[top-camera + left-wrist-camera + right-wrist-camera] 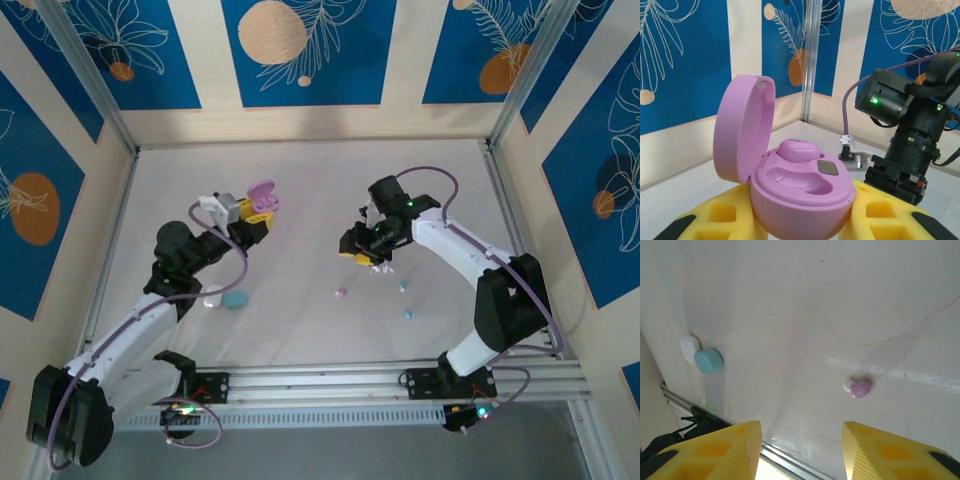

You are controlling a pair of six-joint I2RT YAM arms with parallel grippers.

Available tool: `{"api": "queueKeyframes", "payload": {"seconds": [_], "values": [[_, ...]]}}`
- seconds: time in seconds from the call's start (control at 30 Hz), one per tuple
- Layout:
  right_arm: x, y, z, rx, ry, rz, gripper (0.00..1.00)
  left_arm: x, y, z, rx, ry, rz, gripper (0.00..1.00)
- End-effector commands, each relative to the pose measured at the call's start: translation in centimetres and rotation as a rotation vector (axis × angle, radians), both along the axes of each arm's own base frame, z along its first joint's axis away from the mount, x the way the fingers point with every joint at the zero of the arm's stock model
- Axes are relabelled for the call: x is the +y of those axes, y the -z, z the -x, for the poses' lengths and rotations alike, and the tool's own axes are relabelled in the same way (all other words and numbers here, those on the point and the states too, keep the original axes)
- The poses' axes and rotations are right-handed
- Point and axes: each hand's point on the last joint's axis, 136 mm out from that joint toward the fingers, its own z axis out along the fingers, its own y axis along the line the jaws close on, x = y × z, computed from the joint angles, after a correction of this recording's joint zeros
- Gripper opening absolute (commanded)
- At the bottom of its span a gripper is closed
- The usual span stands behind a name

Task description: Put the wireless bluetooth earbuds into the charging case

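The left gripper (256,210) pinches the rounded, glossy pink plastic charging case (800,200) between its yellow padded fingers (715,220), the lid hinged back toward 10 o'clock. One tiny glossy seated pink earbud (799,150) fills the far socket; the near socket (800,182) is bare. By my reckoning the pink pair is half done, and the step in hand is fetching its mate.

The right gripper (802,450) hangs above the white table (790,300), jaws spread, nothing between them. The loose pink earbud (860,388) lies on the table at about 1 o'clock from that gap, its white ear tip showing. The flat round teal plastic case (708,360) and the white pebble-like case (690,347) sit side by side, toward 10 o'clock.

The next move likely calls for shifting toward 1 o'clock, descending, and closing on the pink bud. It then needs carrying toward 9 o'clock, to the held case.
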Motion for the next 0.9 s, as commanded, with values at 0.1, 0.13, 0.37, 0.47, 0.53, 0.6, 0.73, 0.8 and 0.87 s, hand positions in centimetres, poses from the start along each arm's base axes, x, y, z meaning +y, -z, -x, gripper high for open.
{"api": "queueKeyframes", "payload": {"seconds": [0.1, 0.13, 0.37, 0.47, 0.53, 0.6, 0.73, 0.8, 0.87], "values": [[0.1, 1.6, 1.0, 0.045, -0.020, 0.052, 0.47, 0.3, -0.5, -0.2, -0.013, -0.007, 0.020, 0.21], [0.3, 1.8, 1.1, 0.046, -0.024, 0.057, 0.47, 0.3, -0.6, -0.3, -0.014, -0.004, 0.025, 0.21], [1.6, 3.3, 1.7, 0.080, -0.076, 0.102, 0.47, 0.5, -0.8, -0.5, -0.011, -0.017, 0.036, 0.21], [2.0, 3.9, 2.0, 0.098, -0.090, 0.116, 0.46, 0.5, -1.3, -0.1, -0.020, -0.013, 0.042, 0.21], [2.4, 4.2, 2.1, 0.103, -0.099, 0.125, 0.46, 0.7, -1.8, 0.2, -0.031, -0.018, 0.045, 0.21], [2.7, 4.5, 2.1, 0.104, -0.107, 0.132, 0.46, 0.8, -2.0, 0.4, -0.037, -0.020, 0.047, 0.21], [3.1, 5.6, 2.2, 0.129, -0.117, 0.166, 0.44, 0.6, -2.7, 0.8, -0.041, 0.004, 0.052, 0.21], [2.8, 6.2, 2.4, 0.141, -0.110, 0.207, 0.44, 0.6, -3.2, 1.0, -0.049, 0.007, 0.059, 0.21], [2.0, 6.9, 2.6, 0.146, -0.095, 0.255, 0.44, 0.7, -3.5, 1.1, -0.056, 0.006, 0.064, 0.21]]}}
